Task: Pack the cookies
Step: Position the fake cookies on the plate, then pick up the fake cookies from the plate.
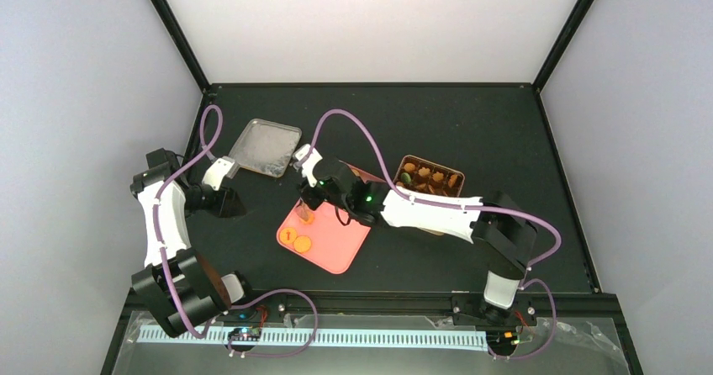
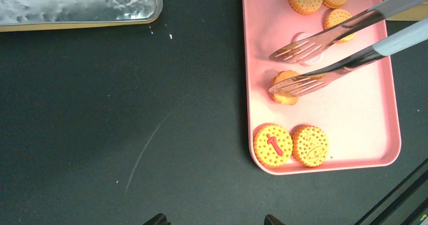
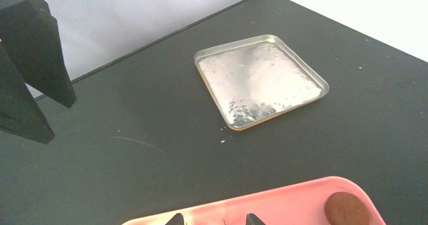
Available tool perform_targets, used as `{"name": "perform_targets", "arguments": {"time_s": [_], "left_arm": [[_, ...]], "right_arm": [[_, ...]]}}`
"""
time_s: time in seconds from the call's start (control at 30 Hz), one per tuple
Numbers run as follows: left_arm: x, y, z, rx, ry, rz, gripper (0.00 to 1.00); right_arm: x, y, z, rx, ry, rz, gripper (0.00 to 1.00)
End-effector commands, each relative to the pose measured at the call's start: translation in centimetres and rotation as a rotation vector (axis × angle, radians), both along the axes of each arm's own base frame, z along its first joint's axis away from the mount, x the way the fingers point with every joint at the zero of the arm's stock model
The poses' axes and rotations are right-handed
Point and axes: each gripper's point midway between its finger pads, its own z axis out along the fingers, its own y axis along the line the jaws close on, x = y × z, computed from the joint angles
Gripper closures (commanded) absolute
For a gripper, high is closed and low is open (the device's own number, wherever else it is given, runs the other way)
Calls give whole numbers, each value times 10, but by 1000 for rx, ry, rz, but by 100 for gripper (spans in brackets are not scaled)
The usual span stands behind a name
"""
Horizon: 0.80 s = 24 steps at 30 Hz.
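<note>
Two cookies (image 2: 273,145) lie side by side at the near-left corner of the pink tray (image 2: 353,114), with more at its far end. The right gripper (image 3: 213,220) holds tongs (image 2: 323,58), tips apart, one over an orange cookie (image 2: 281,97). The left gripper (image 2: 217,219) hangs open above the table (image 2: 101,134).

Lab test booth: black tabletop (image 1: 504,123), plain white walls (image 1: 361,22), black corner struts (image 1: 171,26).

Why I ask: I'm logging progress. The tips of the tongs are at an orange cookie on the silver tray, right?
Not the silver tray: the tips of the tongs are at an orange cookie on the pink tray, as the left wrist view shows.
</note>
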Motion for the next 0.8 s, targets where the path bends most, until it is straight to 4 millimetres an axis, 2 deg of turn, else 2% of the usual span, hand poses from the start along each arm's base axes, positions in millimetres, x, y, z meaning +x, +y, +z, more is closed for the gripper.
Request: {"name": "perform_targets", "arguments": {"time_s": [0.0,0.17,0.5,0.77], "left_arm": [[2,-2,10,-11,-37,-15,50],[2,-2,11,-10,-41,-17,50],[1,-1,10,2,-37,-19,50],[2,-2,10,-12,-36,-19,50]], "right_arm": [[2,-17,5,-36,-56,-49,70],[-4,-22,11,-22,-53,-30,70],[-14,-2,0,-4,12,56,65],[-13,7,-5,-1,22,76,65]]}}
